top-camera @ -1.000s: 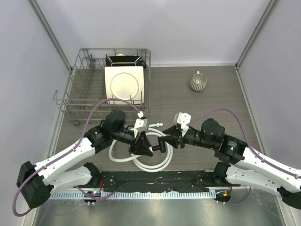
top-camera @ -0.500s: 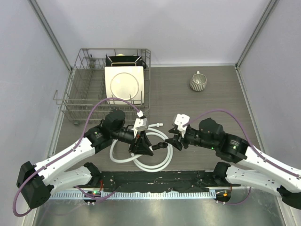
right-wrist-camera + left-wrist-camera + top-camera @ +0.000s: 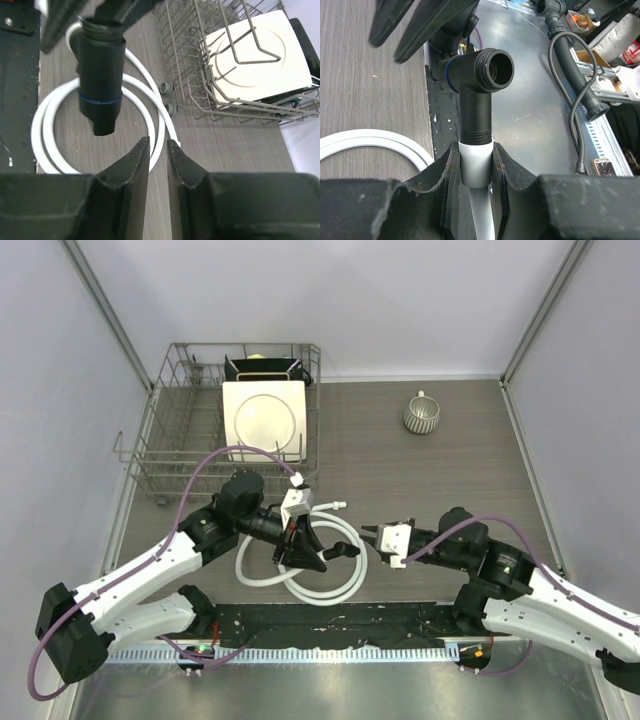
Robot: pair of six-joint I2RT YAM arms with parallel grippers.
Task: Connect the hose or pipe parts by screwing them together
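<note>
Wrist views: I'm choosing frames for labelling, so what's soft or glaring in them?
Left wrist view: black fitting sharp, near jaws dark and blurred, mild sheen on the metal sheet. Right wrist view: jaws blurred, white plate bright but detailed.

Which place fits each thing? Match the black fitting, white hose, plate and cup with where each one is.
Things:
1. black fitting
2. white hose
3. plate
4. cup

Places:
A. in the wire rack
B. standing alone at the far side of the table
C. coiled on the table
D. on the hose end gripped by the left gripper

Pairs: 1-D, 2-C, 3-A, 4-B
</note>
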